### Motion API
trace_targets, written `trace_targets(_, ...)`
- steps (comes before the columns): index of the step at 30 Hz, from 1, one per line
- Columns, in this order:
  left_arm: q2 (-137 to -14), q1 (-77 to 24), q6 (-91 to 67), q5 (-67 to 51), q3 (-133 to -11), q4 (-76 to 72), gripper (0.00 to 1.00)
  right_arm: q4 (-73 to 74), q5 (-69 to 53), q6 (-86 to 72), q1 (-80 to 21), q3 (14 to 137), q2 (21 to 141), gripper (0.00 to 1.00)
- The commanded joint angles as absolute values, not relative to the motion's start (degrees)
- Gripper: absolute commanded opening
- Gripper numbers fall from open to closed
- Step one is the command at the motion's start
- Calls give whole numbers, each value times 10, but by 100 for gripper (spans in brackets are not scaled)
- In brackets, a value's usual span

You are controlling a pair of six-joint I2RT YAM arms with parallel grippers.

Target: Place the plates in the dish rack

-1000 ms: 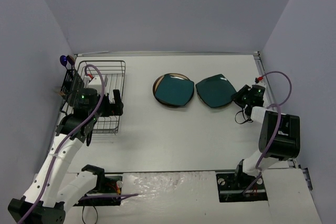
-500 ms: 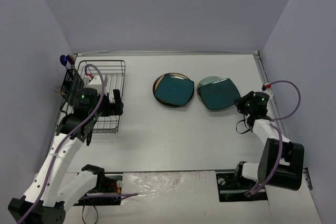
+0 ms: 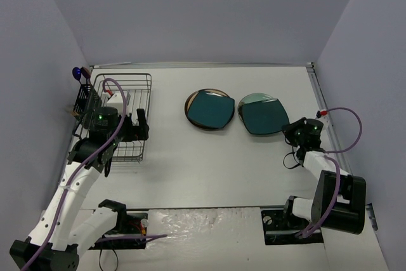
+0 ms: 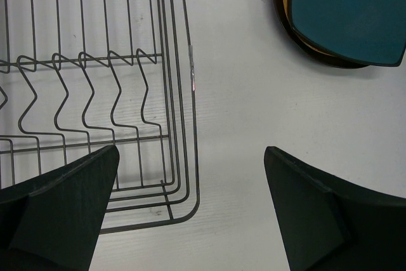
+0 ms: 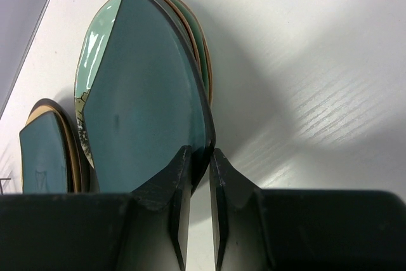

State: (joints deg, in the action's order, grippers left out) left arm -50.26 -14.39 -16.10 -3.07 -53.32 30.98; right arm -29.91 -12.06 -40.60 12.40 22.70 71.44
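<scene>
With the right arm (image 3: 323, 176) now folded lower toward the near edge of the tabletop (image 3: 209, 169), the right-hand stack (image 3: 261, 113) has shifted slightly, exposing a mint plate (image 3: 252, 98) beneath the top teal plate (image 5: 139, 93). The right tool (image 5: 200, 157) has closed and clamps that teal plate's near rim. Judgement: the grasp is not yet final, and reopening the jaws comes next.

Count:
- One dish rack (image 3: 141, 96), far left, with no plate seen in it.
- Two stacks at centre.
- A second teal plate (image 3: 210, 109) on one brown-rimmed plate (image 3: 189, 107).

The left tool (image 4: 190, 150) hangs at the rack's corner, jaws wide apart.
</scene>
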Motion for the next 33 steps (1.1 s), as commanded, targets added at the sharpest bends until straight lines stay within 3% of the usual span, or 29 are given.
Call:
trace_targets(1, -506, -140, -160, -23, -557, 289, 97, -323, -128, -394, 124, 217, 713, 2)
trace_targets(8, -510, -140, -159, -21, -558, 291, 97, -339, -138, -395, 127, 213, 727, 15)
trace_targets(18, -516, -140, -158, -21, -559, 294, 97, -360, -158, -388, 127, 222, 752, 19)
trace_targets(26, -519, -140, -158, -21, -559, 294, 97, -372, -171, -386, 127, 225, 761, 32)
trace_targets(33, -524, -141, -158, -20, -559, 296, 97, -392, -193, -385, 127, 240, 783, 35)
